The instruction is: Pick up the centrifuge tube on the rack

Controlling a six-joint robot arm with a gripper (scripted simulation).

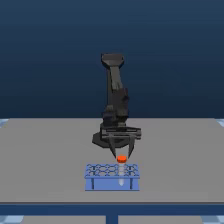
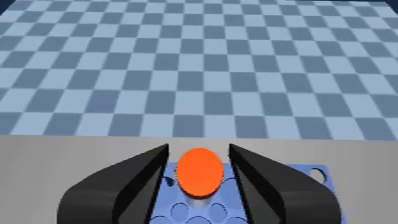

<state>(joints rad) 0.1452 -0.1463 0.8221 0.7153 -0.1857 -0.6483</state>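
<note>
We see the centrifuge tube [image 1: 121, 159] standing upright in the rack [image 1: 112, 183], in the front row toward the exterior view's right; its clear body shows below its orange-red cap. In the wrist view the cap [image 2: 200, 171] sits between the two dark fingers [image 2: 266, 175], narrow gaps either side, so the gripper [image 1: 121, 155] is apart, straddling the cap, not clamped. The arm [image 1: 116, 95] rises at 12 o'clock from the tube. The rack sits on the grey table [image 1: 45, 160], near its front edge. Checkered floor [image 2: 195, 65] lies beyond the table.
</note>
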